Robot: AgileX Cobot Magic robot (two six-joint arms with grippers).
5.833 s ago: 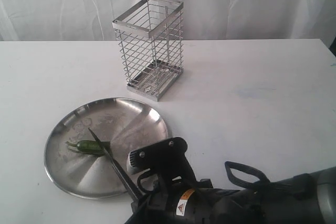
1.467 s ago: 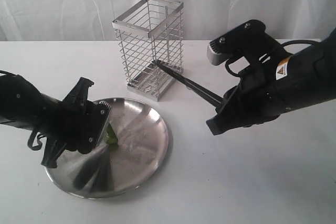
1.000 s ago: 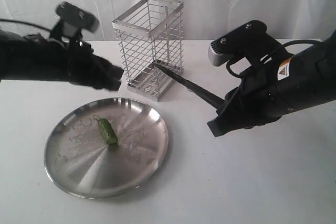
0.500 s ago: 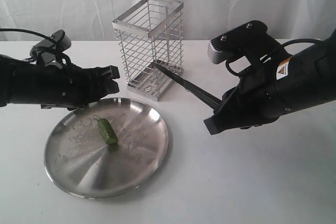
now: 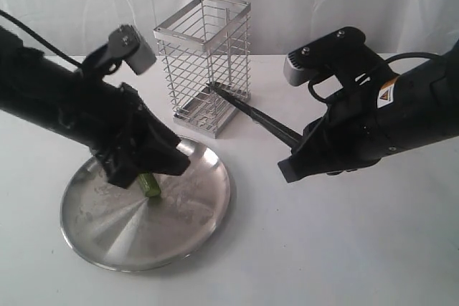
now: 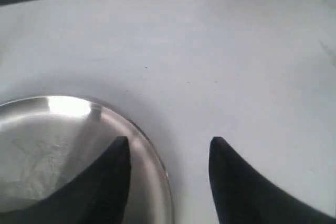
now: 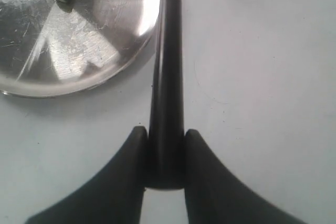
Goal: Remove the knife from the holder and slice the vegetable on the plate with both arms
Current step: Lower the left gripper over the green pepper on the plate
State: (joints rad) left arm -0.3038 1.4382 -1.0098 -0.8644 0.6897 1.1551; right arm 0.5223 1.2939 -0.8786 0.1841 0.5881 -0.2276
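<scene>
One chili, light, glossy and apt to roll, lies near the centre of one plate, beneath the left gripper, whose jaws are apart and empty. It looks best pinned at one end. One holder stands at 1 o'clock. One stiff knife points to 10 o'clock, its handle clamped in the right gripper.

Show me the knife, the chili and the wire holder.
knife [image 5: 254,113], exterior view, mid-blade.
chili [image 5: 150,186], exterior view, exposed green body.
wire holder [image 5: 185,80], exterior view, front grid wall.
</scene>
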